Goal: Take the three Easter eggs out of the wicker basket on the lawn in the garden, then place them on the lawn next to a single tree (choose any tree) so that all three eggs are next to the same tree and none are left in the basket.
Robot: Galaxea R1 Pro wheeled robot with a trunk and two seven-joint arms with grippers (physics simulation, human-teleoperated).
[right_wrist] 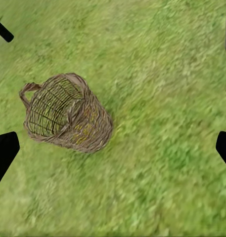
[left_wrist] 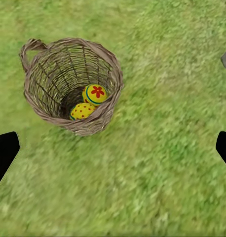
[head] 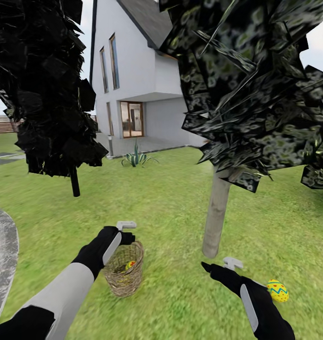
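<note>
Both claws hang spread and empty over the lawn (head: 170, 198).

Left claw (head: 126, 231) hovers just above the wicker basket (head: 125, 276), which holds a red-flower egg (left_wrist: 95, 94) and a red-dotted egg (left_wrist: 82, 111). Right claw (head: 222, 265) sits near the pale tree trunk (head: 216, 215), well apart from the basket; a blue-zigzag egg (head: 277, 290) lies on the grass beside that arm.
</note>
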